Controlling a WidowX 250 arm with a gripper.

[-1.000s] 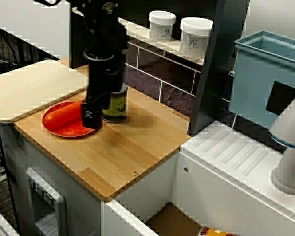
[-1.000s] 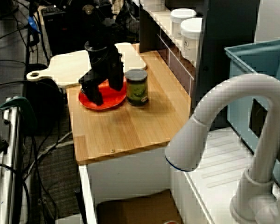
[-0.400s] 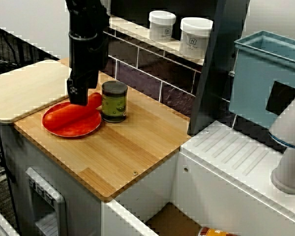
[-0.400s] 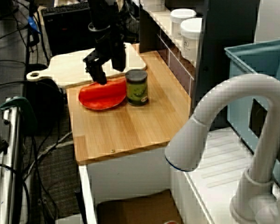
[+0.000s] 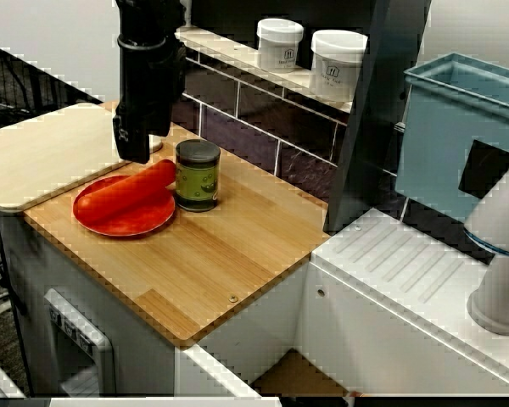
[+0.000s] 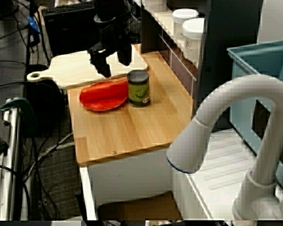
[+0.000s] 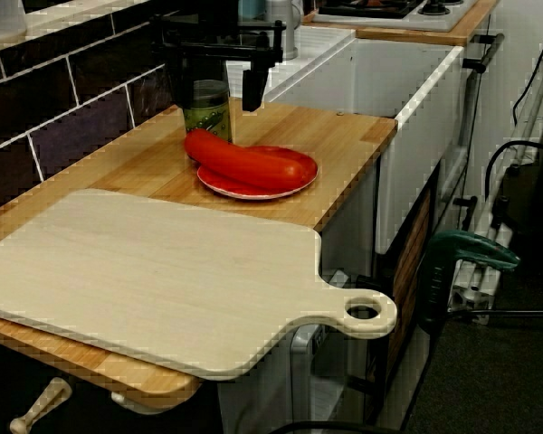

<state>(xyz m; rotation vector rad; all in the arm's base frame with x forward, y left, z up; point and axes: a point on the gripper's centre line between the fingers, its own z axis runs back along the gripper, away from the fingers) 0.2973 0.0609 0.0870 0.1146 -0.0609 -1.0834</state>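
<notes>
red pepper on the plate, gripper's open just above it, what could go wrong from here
The jar stands right beside one end of the pepper, so a finger of the open gripper coming down could knock it. The pepper is rounded and seems to reach past the rim of the plate; a nudge could roll it onto the counter.

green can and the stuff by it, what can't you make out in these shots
Green can: label print too small, every view.
Gripper: far finger hidden behind the near one, front view.
Red plate: far rim hidden by the red vegetable, cutting-board view.
Arm: cut off by the top edge, every view.
</notes>
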